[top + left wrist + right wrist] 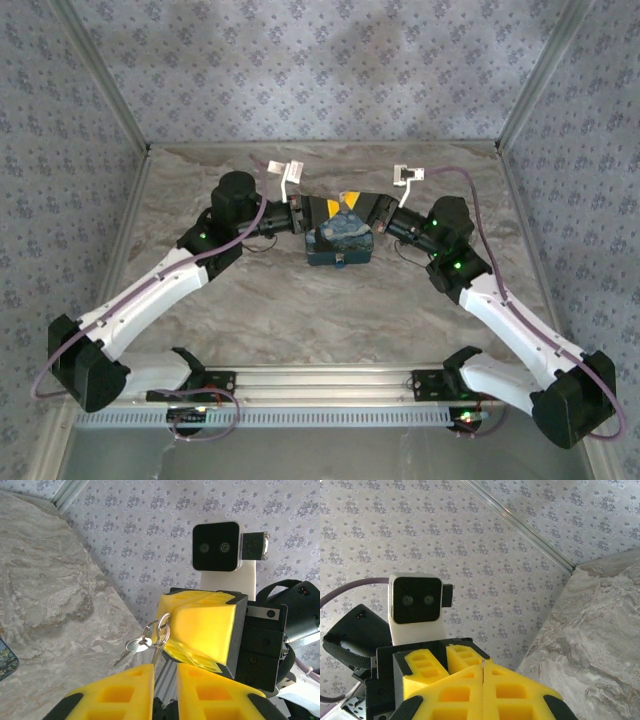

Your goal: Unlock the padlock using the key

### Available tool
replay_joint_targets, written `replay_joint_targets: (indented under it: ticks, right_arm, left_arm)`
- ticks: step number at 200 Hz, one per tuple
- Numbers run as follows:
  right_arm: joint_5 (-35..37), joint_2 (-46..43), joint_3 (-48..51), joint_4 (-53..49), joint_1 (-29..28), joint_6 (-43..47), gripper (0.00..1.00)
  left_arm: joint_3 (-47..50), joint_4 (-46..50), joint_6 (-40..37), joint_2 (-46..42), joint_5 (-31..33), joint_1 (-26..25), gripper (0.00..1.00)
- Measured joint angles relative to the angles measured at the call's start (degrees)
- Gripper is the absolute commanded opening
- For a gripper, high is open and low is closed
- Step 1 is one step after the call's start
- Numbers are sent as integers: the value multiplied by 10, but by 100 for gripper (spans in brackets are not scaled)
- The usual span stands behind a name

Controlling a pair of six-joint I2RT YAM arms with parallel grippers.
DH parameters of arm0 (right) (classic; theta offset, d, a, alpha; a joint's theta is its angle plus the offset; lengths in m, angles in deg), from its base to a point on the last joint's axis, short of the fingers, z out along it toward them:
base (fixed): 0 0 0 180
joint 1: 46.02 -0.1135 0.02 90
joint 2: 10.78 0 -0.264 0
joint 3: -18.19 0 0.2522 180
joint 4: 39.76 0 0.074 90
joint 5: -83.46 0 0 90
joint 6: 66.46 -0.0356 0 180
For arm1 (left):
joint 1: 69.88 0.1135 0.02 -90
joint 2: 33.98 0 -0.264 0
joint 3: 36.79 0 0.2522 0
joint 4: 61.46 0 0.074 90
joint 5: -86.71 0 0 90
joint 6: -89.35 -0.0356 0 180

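The padlock (340, 245) hangs at the front of a blue box with a painted lid on the table mid-scene; the box's corner shows at the left edge of the left wrist view (6, 659). Above it the two grippers meet tip to tip. My right gripper (352, 207) (483, 666) is shut on the key; a thin metal edge shows in the seam between its fingers. From its tip (168, 628) hangs a key ring (161, 630) with a loose key (134, 645). A second key blade (156, 656) drops to the inner edge of one finger of my left gripper (165, 669) (318, 212), whose jaws stand a narrow gap apart.
Marble-patterned table (300, 310) inside patterned walls with metal corner posts (530, 80). An aluminium rail (330, 385) runs along the near edge between the arm bases. Both arms reach inward over the table's middle.
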Motion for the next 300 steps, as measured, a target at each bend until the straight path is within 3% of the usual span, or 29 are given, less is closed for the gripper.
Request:
replay_joint_targets:
  ticks: [29,55,104,116,152,182,192,225,263,300]
  right_arm:
    - [3,0,2,11,0,-4,0]
    - [5,0,3,15,-1,-9,0]
    - [4,-1,7,21,-8,-13,0]
    - [4,-3,10,23,-9,-13,0]
    - [10,-7,12,24,-10,-13,0]
    - [15,-10,16,24,-10,-13,0]
    - [16,-13,18,19,-10,-12,6]
    - [22,-38,22,-54,7,17,31]
    - [62,-90,24,-201,42,82,33]
    - [93,-105,25,-331,70,126,33]
  left_arm:
    - [0,-6,6,4,-4,-1,9]
    - [0,-12,5,4,-7,-2,27]
    - [0,-16,10,6,-6,-4,29]
    - [0,-17,10,8,-5,-4,25]
    - [0,-23,11,13,-7,-7,0]
    - [-1,-23,7,13,-8,-8,0]
    - [-4,-13,3,13,-6,-9,0]
    - [-62,106,-39,23,14,-11,0]
    - [-174,271,-96,69,21,4,0]
    - [-275,455,-162,179,-3,6,0]
